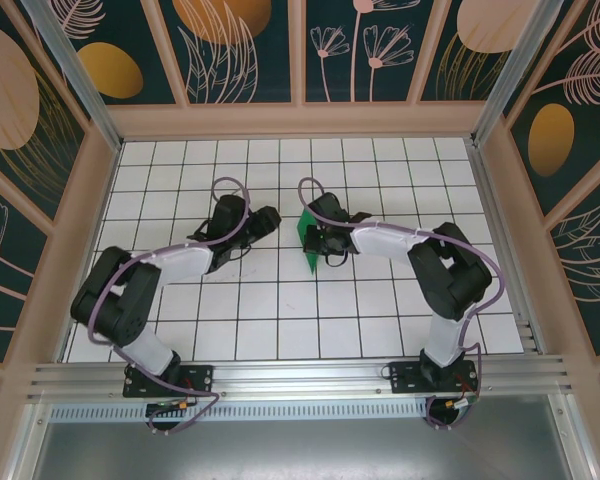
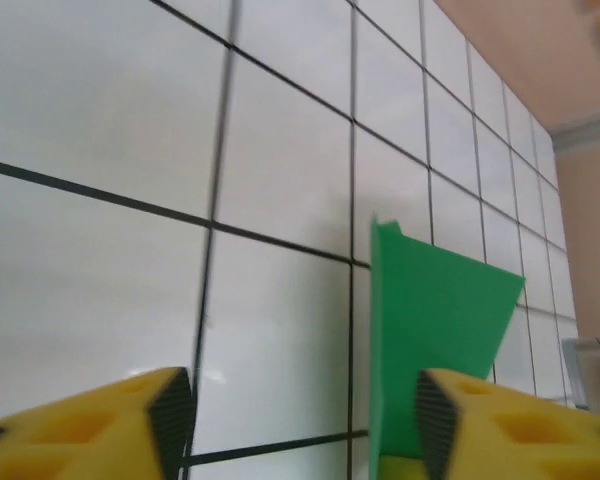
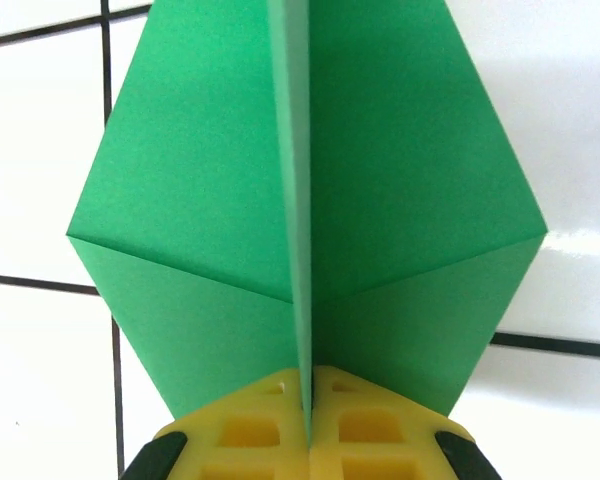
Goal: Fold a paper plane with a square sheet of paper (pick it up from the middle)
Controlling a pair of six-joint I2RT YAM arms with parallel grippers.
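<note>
The right gripper [image 3: 307, 405] is clamped on the centre crease of the half-folded green paper [image 3: 390, 200], whose long axis points straight out from the jaws. The left gripper [image 2: 302, 418], jaws apart, sits just left of it.

The paper plane [image 1: 306, 238] [image 3: 300, 200] is near the middle of the desk [image 1: 380, 300], its centre fold between the right jaws and a wing spread to either side. The left jaws sit just left of it, and the plane [image 2: 435, 330] lies ahead of them to the right. Both arms reach in from the near edge.
</note>
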